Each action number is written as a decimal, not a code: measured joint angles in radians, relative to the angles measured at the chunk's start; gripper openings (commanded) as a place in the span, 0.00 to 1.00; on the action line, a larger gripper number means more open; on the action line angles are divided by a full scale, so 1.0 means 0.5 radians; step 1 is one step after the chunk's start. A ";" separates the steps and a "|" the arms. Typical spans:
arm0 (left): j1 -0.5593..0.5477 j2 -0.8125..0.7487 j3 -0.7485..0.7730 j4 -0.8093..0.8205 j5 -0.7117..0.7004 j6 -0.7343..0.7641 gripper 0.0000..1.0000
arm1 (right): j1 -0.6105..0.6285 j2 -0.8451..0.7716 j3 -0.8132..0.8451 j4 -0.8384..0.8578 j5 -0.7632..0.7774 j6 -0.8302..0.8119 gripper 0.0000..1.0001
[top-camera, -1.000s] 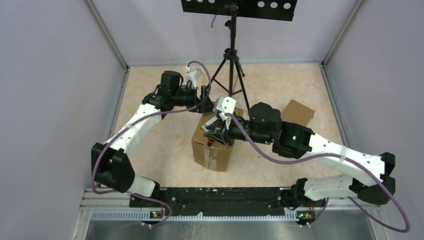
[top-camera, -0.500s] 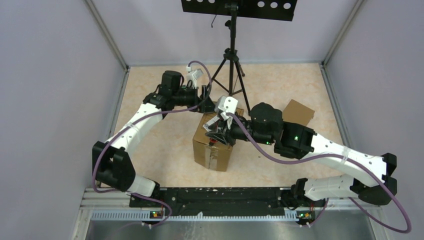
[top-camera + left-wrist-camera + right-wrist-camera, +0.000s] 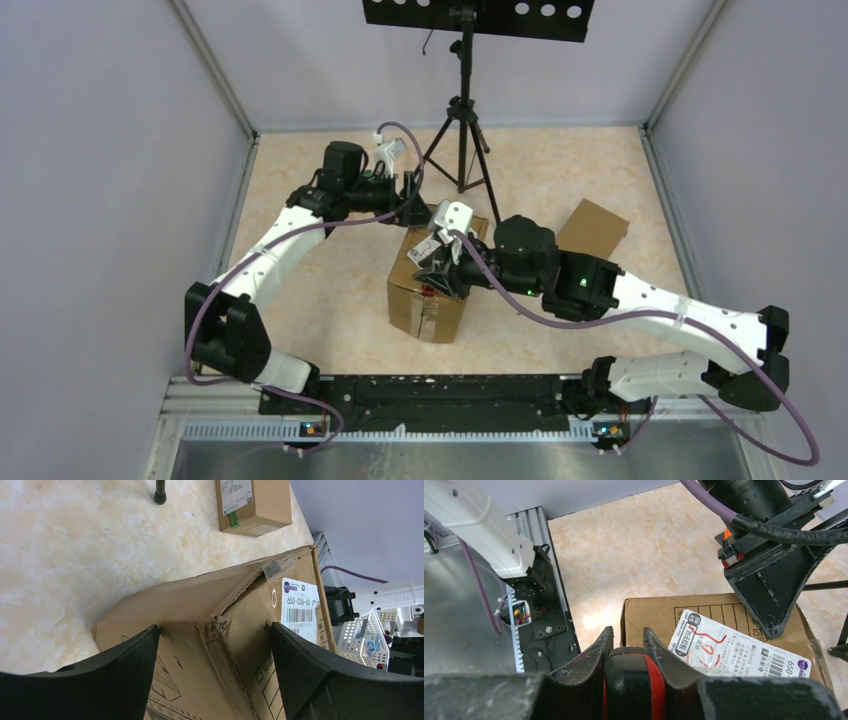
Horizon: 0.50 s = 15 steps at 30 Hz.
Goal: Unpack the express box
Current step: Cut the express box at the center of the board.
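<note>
We see box (image 3: 425, 290) under both grippers. Left gripper (image 3: 214, 626) wide, straddling far corner, contact unclear. Right gripper (image 3: 627, 630) narrow, clamping red-black tool (image 3: 634, 685) over box top.

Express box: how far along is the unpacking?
Nothing is unpacked yet: the express box looks closed, shipping label on its lid. In hand: the right gripper holds a red-and-black tool over the lid, while the open left gripper straddles a far corner. Left: opening the flaps and emptying it.
</note>
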 measured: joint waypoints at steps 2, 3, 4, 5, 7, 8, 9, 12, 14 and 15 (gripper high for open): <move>-0.001 0.001 0.000 0.001 -0.001 0.001 0.83 | 0.000 -0.005 0.000 -0.005 0.014 0.014 0.00; 0.000 0.002 0.000 0.002 0.000 0.001 0.83 | 0.000 -0.008 0.000 -0.008 0.018 0.016 0.00; 0.000 0.002 0.000 0.002 0.000 0.001 0.83 | 0.000 -0.009 0.002 -0.012 0.021 0.017 0.00; 0.000 0.002 0.000 0.002 0.002 0.001 0.83 | 0.000 -0.010 0.005 -0.017 0.021 0.017 0.00; 0.005 0.002 0.000 0.002 0.007 0.001 0.83 | 0.000 -0.010 0.028 -0.050 0.023 0.016 0.00; 0.010 0.002 0.000 0.002 0.008 0.001 0.83 | 0.000 -0.010 0.045 -0.072 0.030 0.015 0.00; 0.014 0.002 0.000 0.002 0.012 0.000 0.83 | 0.000 -0.010 0.060 -0.094 0.034 0.014 0.00; 0.026 0.002 0.000 0.001 0.024 0.001 0.83 | 0.000 -0.011 0.089 -0.144 0.047 0.010 0.00; 0.033 0.002 0.000 0.001 0.028 0.000 0.83 | 0.000 -0.011 0.099 -0.163 0.051 -0.001 0.00; 0.034 0.002 0.000 0.000 0.030 0.001 0.83 | 0.000 -0.012 0.105 -0.176 0.052 -0.008 0.00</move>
